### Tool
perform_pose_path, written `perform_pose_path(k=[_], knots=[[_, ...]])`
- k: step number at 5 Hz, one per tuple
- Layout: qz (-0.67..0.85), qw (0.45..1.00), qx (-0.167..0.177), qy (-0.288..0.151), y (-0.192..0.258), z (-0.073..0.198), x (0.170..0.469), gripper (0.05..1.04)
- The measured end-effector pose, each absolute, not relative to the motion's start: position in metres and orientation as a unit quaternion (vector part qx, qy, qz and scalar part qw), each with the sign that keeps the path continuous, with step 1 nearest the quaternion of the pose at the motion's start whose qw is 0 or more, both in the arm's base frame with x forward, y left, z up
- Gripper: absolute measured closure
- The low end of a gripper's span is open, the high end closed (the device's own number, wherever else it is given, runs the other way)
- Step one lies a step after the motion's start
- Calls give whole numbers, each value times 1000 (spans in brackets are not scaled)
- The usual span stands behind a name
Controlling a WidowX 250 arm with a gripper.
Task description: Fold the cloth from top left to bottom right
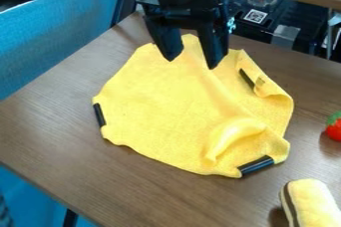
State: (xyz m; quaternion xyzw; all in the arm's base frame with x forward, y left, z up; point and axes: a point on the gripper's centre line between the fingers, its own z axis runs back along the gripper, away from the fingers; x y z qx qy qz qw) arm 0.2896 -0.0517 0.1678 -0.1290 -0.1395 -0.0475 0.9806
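The yellow cloth (163,106) lies spread on the wooden table, with a raised fold near its lower right and its right edge curled over. Black strips show at its left edge, lower right corner and upper right. Over the cloth's top part hangs the black gripper (192,60), its two fingers apart with nothing between them. The cloth's top corner shows behind and between the fingers. Whether the fingertips touch the cloth I cannot tell.
A yellow toy with a dark stripe (311,205) lies at the lower right. A red strawberry toy (335,127) is at the right edge. The table (60,136) ends at the left beside a blue panel (60,37); dark equipment stands behind.
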Motion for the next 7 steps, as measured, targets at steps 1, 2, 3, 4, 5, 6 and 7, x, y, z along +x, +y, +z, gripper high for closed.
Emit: perform_pose_path(k=[1, 2, 3, 4, 5, 6, 7], knots=[[-47, 982, -129, -129, -52, 161, 290, 84], [-53, 983, -114, -135, -41, 148, 301, 84], [-82, 983, -113, -122, -26, 127, 318, 84], [-123, 979, -97, -131, -7, 125, 338, 84], [-241, 956, -100, -133, 16, 120, 366, 84], [-286, 943, -41, -167, 39, 125, 393, 84], [-271, 943, 11, -191, 55, 123, 417, 84]])
